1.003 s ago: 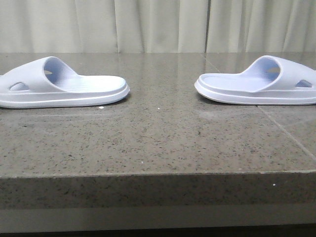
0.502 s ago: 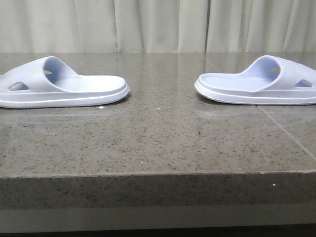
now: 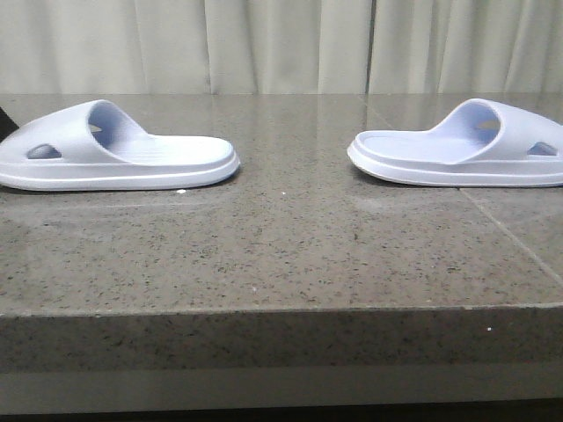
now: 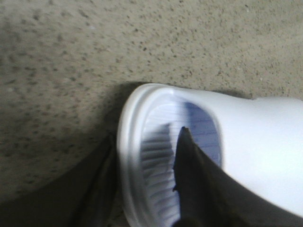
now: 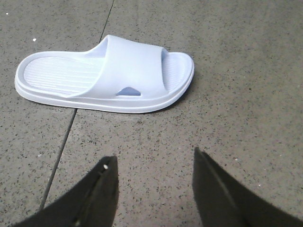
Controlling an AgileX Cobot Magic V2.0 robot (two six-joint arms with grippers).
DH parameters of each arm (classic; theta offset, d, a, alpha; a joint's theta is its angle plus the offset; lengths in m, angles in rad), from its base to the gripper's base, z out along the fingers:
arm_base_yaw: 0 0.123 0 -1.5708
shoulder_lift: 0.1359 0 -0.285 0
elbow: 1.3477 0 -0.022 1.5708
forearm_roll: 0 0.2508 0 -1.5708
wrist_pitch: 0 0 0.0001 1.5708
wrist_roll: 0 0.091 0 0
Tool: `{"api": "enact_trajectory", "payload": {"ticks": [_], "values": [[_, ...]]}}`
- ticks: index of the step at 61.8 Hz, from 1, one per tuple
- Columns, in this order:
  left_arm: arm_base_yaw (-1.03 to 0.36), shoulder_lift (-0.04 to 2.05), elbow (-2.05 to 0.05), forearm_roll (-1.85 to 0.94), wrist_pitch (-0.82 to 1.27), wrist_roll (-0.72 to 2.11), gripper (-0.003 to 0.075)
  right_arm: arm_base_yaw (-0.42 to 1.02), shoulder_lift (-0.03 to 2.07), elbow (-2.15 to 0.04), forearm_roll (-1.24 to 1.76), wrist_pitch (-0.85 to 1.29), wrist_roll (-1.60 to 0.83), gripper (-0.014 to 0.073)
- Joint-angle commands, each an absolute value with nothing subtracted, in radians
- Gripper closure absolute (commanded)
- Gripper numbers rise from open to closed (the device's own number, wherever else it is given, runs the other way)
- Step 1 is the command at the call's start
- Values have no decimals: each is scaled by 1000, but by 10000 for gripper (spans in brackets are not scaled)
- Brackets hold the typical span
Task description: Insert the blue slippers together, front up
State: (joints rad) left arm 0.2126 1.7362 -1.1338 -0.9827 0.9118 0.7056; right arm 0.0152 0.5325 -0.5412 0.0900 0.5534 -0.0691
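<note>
- Desk [image 3: 290, 237]: dark speckled stone top with a tile seam running through its right part; pale curtain [image 3: 281, 44] behind it.
- Left slipper [image 3: 114, 154]: pale lavender-blue slide, sole down on the left side of the desk, open end pointing toward the middle, oval hole in the strap's side.
- Right slipper [image 3: 462, 149]: matching slide, sole down on the right side, well apart from the other, ribbed footbed facing up, its open end also toward the middle.
- My left hand [image 4: 142, 189]: closed on the rim of the left slipper at one end, with one finger [image 4: 189, 179] inside on the ribbed footbed and the other outside against the sole's edge.
- My right hand [image 5: 154, 189]: jaws spread wide, holding nothing, hanging over bare desk near the right slipper's side without touching it.
</note>
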Motion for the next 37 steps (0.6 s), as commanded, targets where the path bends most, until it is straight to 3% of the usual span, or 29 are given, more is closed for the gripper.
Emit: {"api": "enact_trajectory", "payload": {"ticks": [1, 14, 22, 37], "values": [[189, 1713, -1152, -1008, 941, 706, 499, 10, 541, -576, 90, 487, -71, 198], [183, 1716, -1152, -1006, 943, 706, 622, 10, 541, -576, 90, 487, -71, 198], [183, 1716, -1152, -1008, 943, 706, 736, 10, 541, -576, 91, 488, -71, 198], [183, 1661, -1152, -1010, 953, 706, 741, 9, 558, -608, 96, 535, -55, 198]]}}
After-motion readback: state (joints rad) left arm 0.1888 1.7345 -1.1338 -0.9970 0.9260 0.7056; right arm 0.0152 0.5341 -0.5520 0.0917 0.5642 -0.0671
